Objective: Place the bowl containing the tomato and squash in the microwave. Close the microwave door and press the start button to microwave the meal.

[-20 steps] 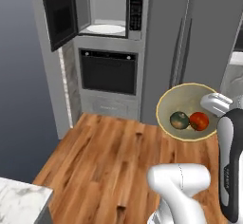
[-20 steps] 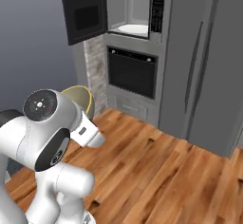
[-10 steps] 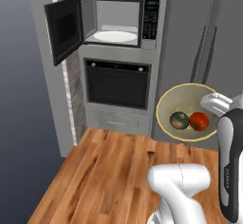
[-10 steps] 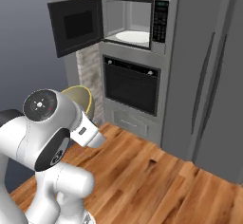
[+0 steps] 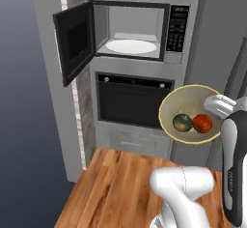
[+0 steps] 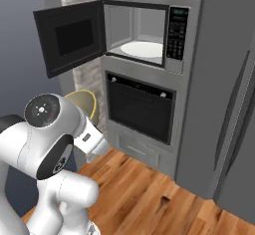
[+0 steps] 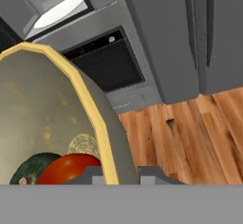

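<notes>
Base rolled closer; microwave (image 5: 137, 31) open above wood floor (image 6: 149, 204).

i see the microwave (image 5: 137, 29) as brushed stainless steel, matt grey, with a smooth white turntable plate (image 5: 131, 46) and a glossy black keypad panel (image 5: 177, 29). the microwave door (image 5: 74, 42) looks like dark matt plastic around a black glassy window. the oven (image 5: 132, 102) below has a smooth black glass front. the floor (image 5: 118, 188) is warm wood planking with a visible grain. the bowl (image 5: 189, 113) reads as smooth pale yellow ceramic, slightly mottled inside. the tomato (image 5: 202, 123) is glossy red; the squash (image 5: 183, 122) is duller, mottled green. the fridge (image 6: 229, 89) is satin grey metal.
</notes>
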Tool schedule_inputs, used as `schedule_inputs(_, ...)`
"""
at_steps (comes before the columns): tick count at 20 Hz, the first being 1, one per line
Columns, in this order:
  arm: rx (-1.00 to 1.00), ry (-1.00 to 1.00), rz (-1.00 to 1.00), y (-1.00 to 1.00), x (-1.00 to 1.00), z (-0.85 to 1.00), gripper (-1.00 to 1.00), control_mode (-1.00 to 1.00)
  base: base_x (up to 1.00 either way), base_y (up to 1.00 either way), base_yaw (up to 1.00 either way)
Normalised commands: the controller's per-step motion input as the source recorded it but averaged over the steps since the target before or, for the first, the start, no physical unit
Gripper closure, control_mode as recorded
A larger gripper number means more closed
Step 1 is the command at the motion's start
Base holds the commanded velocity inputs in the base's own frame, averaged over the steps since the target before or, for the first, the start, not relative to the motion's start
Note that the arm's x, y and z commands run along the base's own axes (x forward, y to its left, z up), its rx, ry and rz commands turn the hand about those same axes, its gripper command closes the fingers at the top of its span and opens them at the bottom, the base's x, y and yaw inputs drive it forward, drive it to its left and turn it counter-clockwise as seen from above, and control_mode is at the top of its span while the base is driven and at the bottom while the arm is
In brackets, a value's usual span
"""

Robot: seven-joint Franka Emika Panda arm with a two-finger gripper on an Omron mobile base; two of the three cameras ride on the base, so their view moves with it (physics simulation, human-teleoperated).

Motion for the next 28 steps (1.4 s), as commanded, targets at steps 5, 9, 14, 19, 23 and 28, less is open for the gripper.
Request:
schedule_inputs(5, 0.0, 0.0, 0.0, 0.0, 0.0, 0.0, 1.0, 1.0, 1.0, 0.27, 0.0)
schedule_inputs(9, 0.0, 0.0, 0.0, 0.0, 0.0, 0.0, 1.0, 1.0, 1.0, 0.25, 0.0)
schedule_inputs(14, 0.0, 0.0, 0.0, 0.0, 0.0, 0.0, 1.0, 1.0, 0.81, 0.25, 0.0)
schedule_inputs(19, 0.0, 0.0, 0.0, 0.0, 0.0, 0.0, 1.0, 1.0, 0.62, 0.14, 0.0)
schedule_inputs(23, 0.0, 0.0, 0.0, 0.0, 0.0, 0.0, 1.0, 1.0, 0.57, 0.03, 0.0)
schedule_inputs(28, 0.0, 0.0, 0.0, 0.0, 0.0, 0.0, 1.0, 1.0, 0.48, 0.04, -0.07)
